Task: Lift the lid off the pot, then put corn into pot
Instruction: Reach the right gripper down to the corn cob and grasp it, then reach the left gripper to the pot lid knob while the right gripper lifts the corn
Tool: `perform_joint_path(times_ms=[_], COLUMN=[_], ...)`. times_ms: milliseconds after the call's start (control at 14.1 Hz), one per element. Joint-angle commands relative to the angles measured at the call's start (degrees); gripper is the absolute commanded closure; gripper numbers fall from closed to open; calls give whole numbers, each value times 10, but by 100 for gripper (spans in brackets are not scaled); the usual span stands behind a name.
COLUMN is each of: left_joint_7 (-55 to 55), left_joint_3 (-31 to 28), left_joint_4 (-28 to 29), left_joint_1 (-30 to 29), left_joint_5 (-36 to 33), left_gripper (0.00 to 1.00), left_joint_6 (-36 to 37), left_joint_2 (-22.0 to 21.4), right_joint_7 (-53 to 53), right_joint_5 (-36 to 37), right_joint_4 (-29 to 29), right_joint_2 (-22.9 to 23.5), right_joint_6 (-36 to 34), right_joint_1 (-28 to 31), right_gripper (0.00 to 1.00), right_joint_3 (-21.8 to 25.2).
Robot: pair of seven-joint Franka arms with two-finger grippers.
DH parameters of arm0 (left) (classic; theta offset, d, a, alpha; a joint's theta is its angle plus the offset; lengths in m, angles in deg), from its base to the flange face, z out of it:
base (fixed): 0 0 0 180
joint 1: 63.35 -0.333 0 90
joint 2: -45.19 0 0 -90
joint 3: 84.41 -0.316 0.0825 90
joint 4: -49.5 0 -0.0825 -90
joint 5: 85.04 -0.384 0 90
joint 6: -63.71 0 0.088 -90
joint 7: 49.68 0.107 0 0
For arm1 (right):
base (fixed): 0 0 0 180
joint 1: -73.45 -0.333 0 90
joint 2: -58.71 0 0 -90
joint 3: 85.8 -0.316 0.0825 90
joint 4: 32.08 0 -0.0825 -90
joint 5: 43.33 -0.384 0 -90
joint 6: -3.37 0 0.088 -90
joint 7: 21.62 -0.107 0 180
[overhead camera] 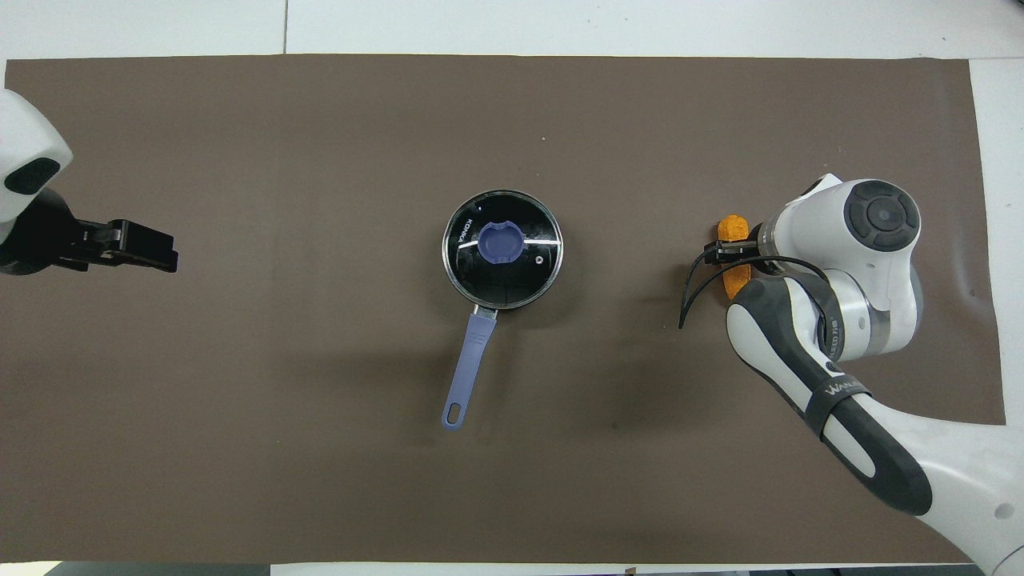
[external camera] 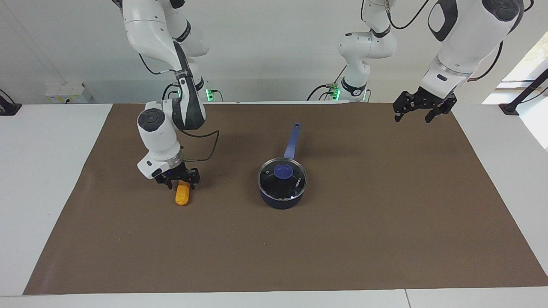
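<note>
We see the right pincer (external camera: 182, 183) down around the corn (external camera: 183, 193) on the bench (external camera: 342, 239), whether clenched we cannot tell; the cob's length runs away from the robots. The left pincer (external camera: 418, 112) waits released; the lid (external camera: 282, 178) sits on the pot (external camera: 280, 202).

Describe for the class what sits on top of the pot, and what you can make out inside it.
The lid covers the pot, its blue knob at the centre. Through the glass only a dark inside shows, with reflections; whether anything lies inside cannot be told. The corn lies on the mat under the right claw.
</note>
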Motion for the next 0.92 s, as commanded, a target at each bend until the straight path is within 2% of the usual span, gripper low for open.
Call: perform_joint_path(times_ms=[0,142,213,355,497,639,852], left_joint_7=[-57,-93,-136,-207,-262,-304,-339], left_joint_3=[-4,-3,-3,-3,-3,-3,-3], left_joint_4=[-31,-62,-90,-170,-208,-211,-211], left_joint_1=[43,81,100,151,184,211,241], left_joint_5=[11,31,31,32,32,32,32], left_gripper=[0,0,0,0,0,0,0], left_joint_6=[-13,-12,-12,-13,-40,-75,-127], left_joint_2=[33,72,108,184,237,258,285], right_joint_7=[0,-8,-9,-10,-11,-36,-63], right_joint_5=[8,6,6,5,-5,-35,-37], right_joint_4=[-22,-25,-39,-99,-131,-141,-149], right_joint_2=[10,10,8,3,-13,-20,-29], right_joint_6=[-13,-19,-37,-130,-190,-215,-239], right_joint_1=[9,8,8,8,-3,-17,-30], right_gripper=[100,100,100,100,100,100,100], right_joint_3=[-6,-7,-12,-28,-30,-32,-33])
